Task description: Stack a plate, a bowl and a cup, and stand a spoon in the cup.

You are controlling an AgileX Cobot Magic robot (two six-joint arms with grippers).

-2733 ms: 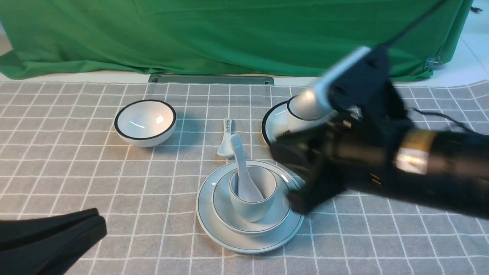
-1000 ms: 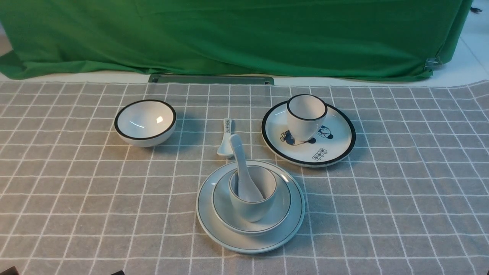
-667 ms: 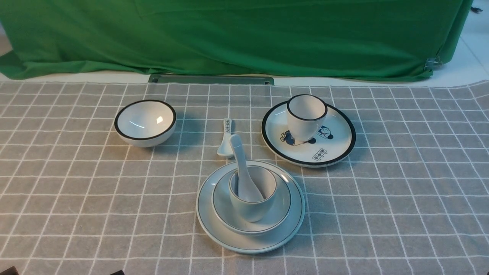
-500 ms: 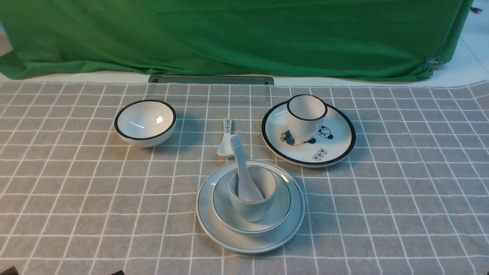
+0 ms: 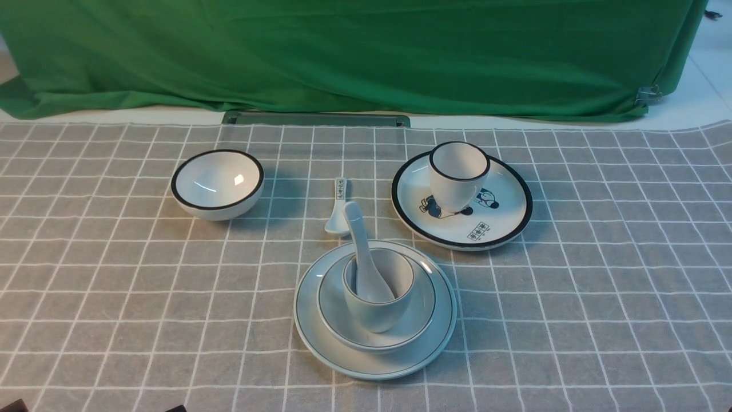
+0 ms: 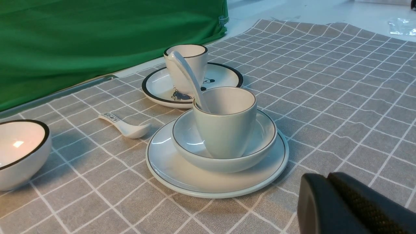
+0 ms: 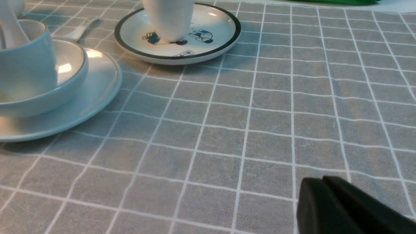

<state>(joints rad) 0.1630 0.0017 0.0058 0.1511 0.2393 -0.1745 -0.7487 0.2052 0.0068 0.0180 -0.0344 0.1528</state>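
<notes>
On the bench (image 5: 572, 320): plate (image 5: 320, 337), bowl (image 5: 420, 320), cup (image 5: 377, 312), spoon (image 5: 360, 252) stacked, unchanged since earlier. No legible writing. Left gripper (image 6: 328, 195) and right gripper (image 7: 323, 198) jaws together, empty.

Place: a staged robot recording set, not a lived-in kitchen.
Backdrop: green cloth (image 5: 354, 51) draped along the counter's far edge.
Surface: counter under a grey checked tablecloth (image 5: 600, 274).
Props: tableware only, such as the cartoon plate (image 5: 503, 220).
</notes>
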